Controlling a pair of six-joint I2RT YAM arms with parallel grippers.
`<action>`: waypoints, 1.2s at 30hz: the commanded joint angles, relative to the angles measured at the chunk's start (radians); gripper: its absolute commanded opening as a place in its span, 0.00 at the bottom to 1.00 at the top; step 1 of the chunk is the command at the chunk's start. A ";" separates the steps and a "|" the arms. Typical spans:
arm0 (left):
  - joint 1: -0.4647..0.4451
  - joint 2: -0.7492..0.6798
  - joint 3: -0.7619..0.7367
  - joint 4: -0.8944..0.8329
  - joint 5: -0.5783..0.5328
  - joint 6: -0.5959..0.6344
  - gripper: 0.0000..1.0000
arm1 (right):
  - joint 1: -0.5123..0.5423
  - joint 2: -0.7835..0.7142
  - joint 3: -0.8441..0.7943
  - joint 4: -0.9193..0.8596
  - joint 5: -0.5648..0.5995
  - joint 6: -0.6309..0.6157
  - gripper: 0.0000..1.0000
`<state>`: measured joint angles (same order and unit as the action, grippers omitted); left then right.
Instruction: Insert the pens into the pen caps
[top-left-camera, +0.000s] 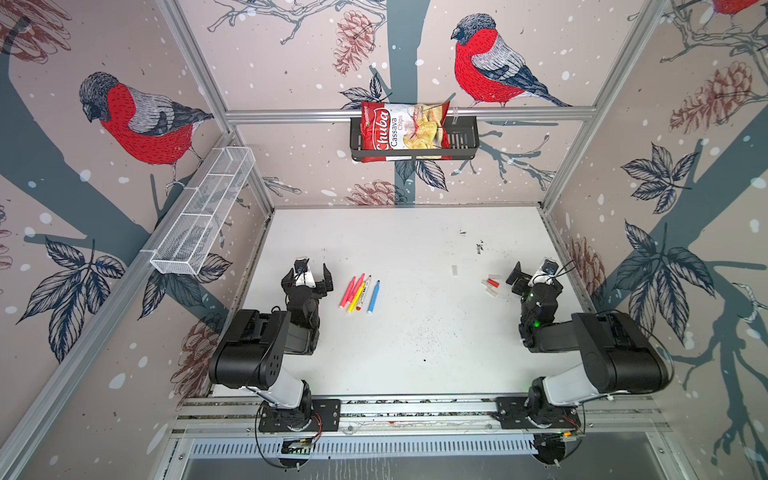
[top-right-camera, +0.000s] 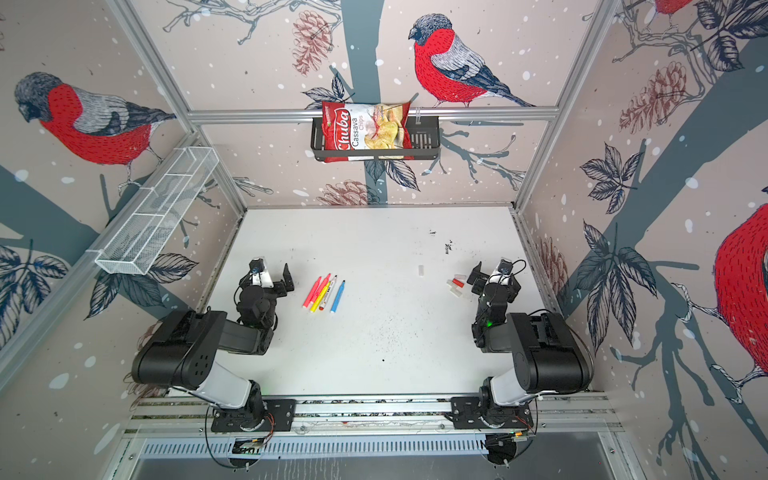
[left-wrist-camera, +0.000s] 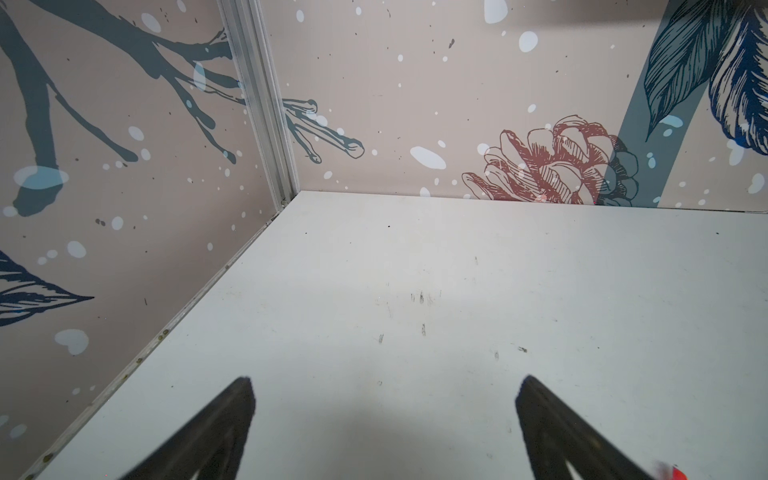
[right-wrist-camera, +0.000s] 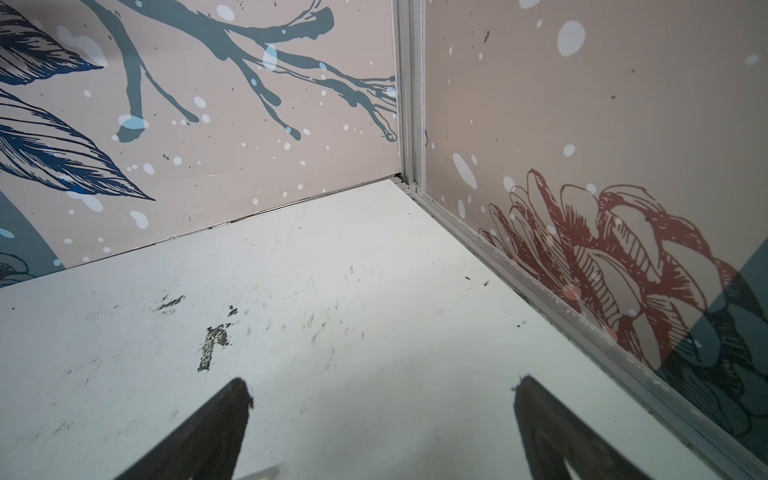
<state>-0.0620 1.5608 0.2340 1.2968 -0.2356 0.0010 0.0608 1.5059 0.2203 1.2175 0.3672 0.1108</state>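
Note:
Several pens (top-left-camera: 359, 293) lie side by side left of the table's middle in both top views: two neon pink (top-left-camera: 348, 291), one yellow (top-left-camera: 356, 300), one white-barrelled (top-left-camera: 365, 294), one blue (top-left-camera: 373, 296). The pen caps (top-left-camera: 490, 286) lie in a small cluster at the right, one of them red (top-left-camera: 493, 283), and a lone whitish cap (top-left-camera: 454, 270) sits a little farther back. My left gripper (top-left-camera: 308, 277) hangs open above the table just left of the pens (top-right-camera: 324, 293). My right gripper (top-left-camera: 536, 275) stands open just right of the caps (top-right-camera: 456, 285). Both wrist views show bare table between the wide-apart fingers of the left gripper (left-wrist-camera: 386, 380) and the right gripper (right-wrist-camera: 382, 380).
A black wall basket (top-left-camera: 461, 141) holds a chips bag (top-left-camera: 403, 131) on the back wall. A white mesh basket (top-left-camera: 203, 212) hangs on the left wall. Patterned walls enclose the white table (top-left-camera: 415, 353) on three sides. A metal rail (top-left-camera: 415, 407) carries both arm bases at the front.

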 joint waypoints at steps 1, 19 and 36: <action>0.001 -0.002 0.002 0.009 0.012 -0.001 0.98 | 0.001 -0.003 -0.001 0.014 0.001 0.006 0.99; -0.024 -0.047 -0.009 0.004 -0.076 0.006 0.92 | 0.056 -0.081 -0.004 0.009 0.060 -0.062 0.99; -0.309 -0.495 0.296 -1.003 -0.020 -0.356 0.97 | 0.052 -0.450 0.248 -0.912 -0.292 0.404 0.99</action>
<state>-0.3233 1.0798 0.5117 0.4931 -0.3378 -0.2413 0.0990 1.0866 0.4541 0.4763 0.1806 0.4259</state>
